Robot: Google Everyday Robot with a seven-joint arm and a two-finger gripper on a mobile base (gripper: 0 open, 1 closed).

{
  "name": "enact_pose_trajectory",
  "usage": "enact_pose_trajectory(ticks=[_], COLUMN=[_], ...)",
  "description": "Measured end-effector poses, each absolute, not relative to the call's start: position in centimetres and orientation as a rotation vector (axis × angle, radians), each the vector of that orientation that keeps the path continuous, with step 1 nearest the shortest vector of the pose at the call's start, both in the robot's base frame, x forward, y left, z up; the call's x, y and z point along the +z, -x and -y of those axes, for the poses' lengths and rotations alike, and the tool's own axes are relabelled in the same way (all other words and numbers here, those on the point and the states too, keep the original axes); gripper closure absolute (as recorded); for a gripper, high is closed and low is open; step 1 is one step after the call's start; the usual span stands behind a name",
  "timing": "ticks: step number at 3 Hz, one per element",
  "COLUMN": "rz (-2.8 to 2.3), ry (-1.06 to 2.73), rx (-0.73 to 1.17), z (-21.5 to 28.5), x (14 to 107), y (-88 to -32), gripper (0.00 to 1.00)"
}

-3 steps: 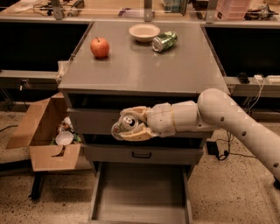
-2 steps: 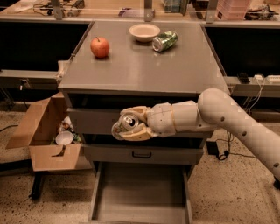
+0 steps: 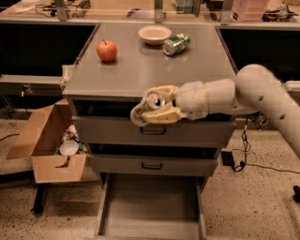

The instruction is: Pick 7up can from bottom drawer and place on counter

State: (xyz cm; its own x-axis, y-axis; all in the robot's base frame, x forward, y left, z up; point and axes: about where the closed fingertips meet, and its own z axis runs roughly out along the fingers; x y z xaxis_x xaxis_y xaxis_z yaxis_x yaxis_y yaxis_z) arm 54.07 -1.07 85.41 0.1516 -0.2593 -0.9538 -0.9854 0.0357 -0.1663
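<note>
Gripping 7up can (image 3: 152, 101), jaws at counter (image 3: 150, 70) edge, speckled floor (image 3: 248, 206)

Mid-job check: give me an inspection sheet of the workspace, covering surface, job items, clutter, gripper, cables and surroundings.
Surface: counter carries an apple, a bowl and a green can on its side, all near the back.
Job's things: 7up can held in front of the counter's front edge, not on it; bottom drawer pulled open.
Clutter: cardboard box with scraps on the floor beside the cabinet.
Grippers: gripper shut on the 7up can.
Cables: black cable and adapter on the floor.
Surroundings: wooden bench behind.
</note>
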Motion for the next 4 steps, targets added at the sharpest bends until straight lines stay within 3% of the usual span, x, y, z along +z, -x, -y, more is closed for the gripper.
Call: enact_pose_trajectory(ticks=[2,4], rz=[-1.398,-1.541], ry=[1.349,1.394], rx=[0.899,0.829], z=[6.0,5.1], x=[91.5,95.4], y=[-59.4,-66.1], gripper=[1.0,1.0])
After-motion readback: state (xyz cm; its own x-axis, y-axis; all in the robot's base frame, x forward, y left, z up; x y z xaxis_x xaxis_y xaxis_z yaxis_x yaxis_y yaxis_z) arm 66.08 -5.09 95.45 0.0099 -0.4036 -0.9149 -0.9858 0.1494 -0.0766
